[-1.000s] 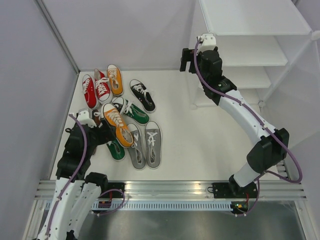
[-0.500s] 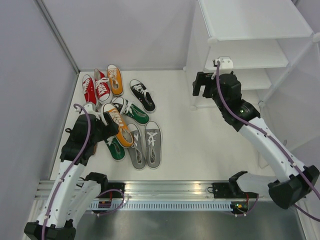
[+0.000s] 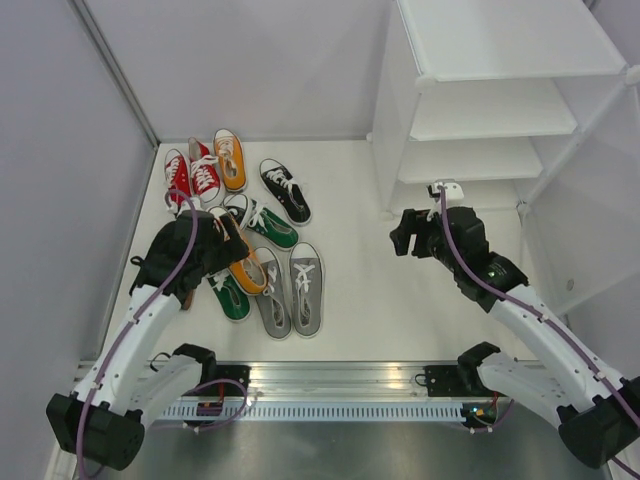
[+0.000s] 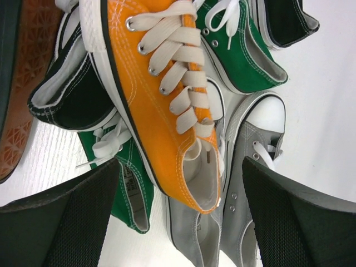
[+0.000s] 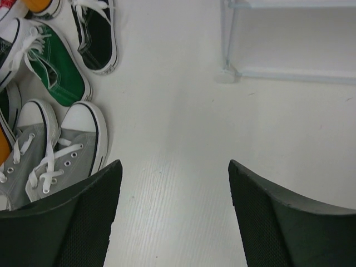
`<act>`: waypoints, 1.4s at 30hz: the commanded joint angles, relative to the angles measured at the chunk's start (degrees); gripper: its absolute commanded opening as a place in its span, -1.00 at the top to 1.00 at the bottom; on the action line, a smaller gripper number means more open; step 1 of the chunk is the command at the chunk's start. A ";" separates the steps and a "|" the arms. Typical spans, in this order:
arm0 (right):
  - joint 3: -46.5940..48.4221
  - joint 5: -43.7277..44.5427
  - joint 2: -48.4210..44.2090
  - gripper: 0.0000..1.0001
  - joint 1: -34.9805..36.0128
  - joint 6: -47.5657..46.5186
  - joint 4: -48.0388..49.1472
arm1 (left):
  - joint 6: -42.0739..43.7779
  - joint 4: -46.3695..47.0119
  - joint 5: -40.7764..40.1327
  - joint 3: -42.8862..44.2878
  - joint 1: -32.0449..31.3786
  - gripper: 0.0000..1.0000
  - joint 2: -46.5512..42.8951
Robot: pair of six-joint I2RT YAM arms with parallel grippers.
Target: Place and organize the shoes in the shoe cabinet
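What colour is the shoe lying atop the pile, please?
The shoe is orange; the left wrist view shows it best.

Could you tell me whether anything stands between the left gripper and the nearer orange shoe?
Nothing visible does: the orange shoe lies uppermost, directly in front of the open left gripper.

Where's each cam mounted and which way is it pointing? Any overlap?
Top external: above and behind the bases, looking down on the table; left arm, right arm, shoes left, cabinet right.
Left wrist: on the left gripper, looking down at the orange shoe; own fingers frame it.
Right wrist: on the right gripper, looking down at the table toward the cabinet foot; own fingers at bottom.
Shared: the grey pair shows in all three.
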 commanded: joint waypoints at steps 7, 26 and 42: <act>2.79 1.76 11.06 -0.51 9.99 -0.17 6.51 | -1.52 0.67 -8.17 9.47 -2.59 -0.88 6.93; 42.70 3.54 67.65 -0.44 14.77 -8.44 23.57 | 11.31 7.34 -2.48 3.32 7.43 -0.92 2.98; 55.20 8.54 84.47 0.98 15.04 -9.14 20.23 | 13.51 9.37 -5.02 -0.46 7.43 -0.93 0.25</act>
